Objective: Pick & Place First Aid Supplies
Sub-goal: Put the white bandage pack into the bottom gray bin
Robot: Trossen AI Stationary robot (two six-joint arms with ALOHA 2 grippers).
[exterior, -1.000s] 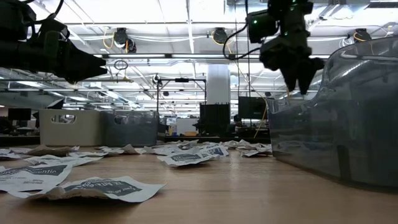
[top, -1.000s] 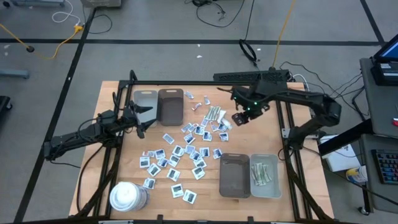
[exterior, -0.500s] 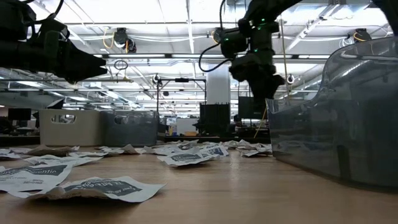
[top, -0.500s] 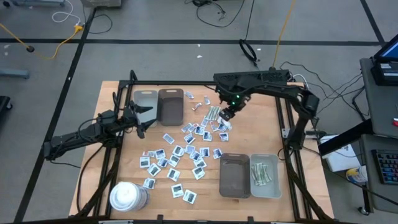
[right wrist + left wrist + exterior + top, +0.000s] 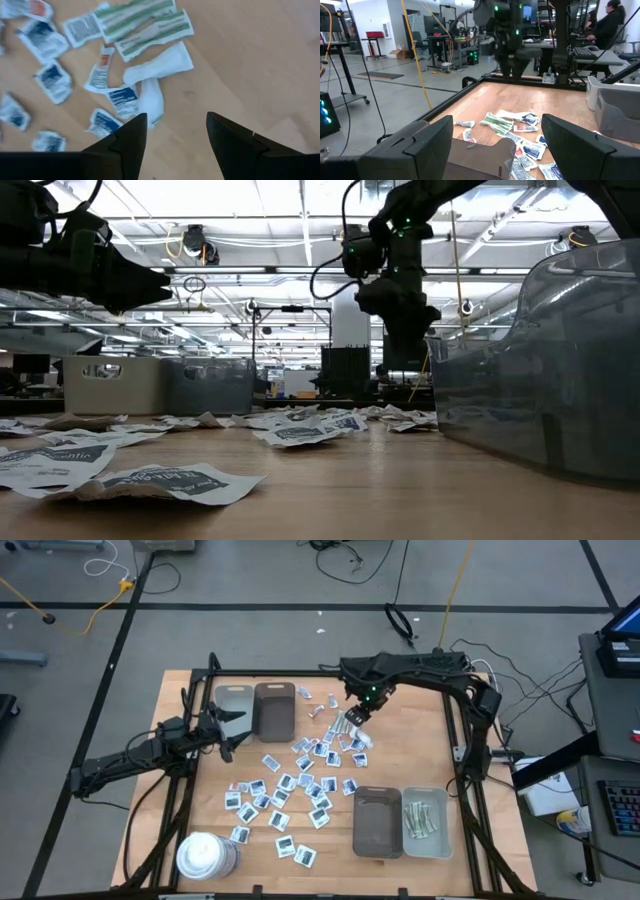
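Many small white packets with dark-blue print (image 5: pixel 290 785) lie scattered flat on the wooden table. A few pale green wrapped strips (image 5: pixel 342 723) lie at the far end of the scatter. My right gripper (image 5: pixel 355 716) hovers open just above these strips, touching nothing; its wrist view shows the green strips (image 5: pixel 142 20) and white packets (image 5: pixel 52 80) ahead of the fingers (image 5: pixel 127 145). My left gripper (image 5: pixel 222 730) waits open in the air by the left trays, and the strips (image 5: pixel 497 122) show far off in its wrist view. More green strips (image 5: pixel 422 818) lie in the right grey tray.
A grey tray (image 5: pixel 233 703) and a brown tray (image 5: pixel 274 710) stand at the far left. A brown tray (image 5: pixel 377 823) and a grey tray (image 5: pixel 440 840) stand at the near right. A large white cylinder (image 5: pixel 205 855) stands at the near left corner. Bare wood lies right of the scatter.
My right gripper has swung toward the table's left and slightly toward the far edge, coming lower, and now stands over the green strips. The left arm and the packets have stayed where they were.
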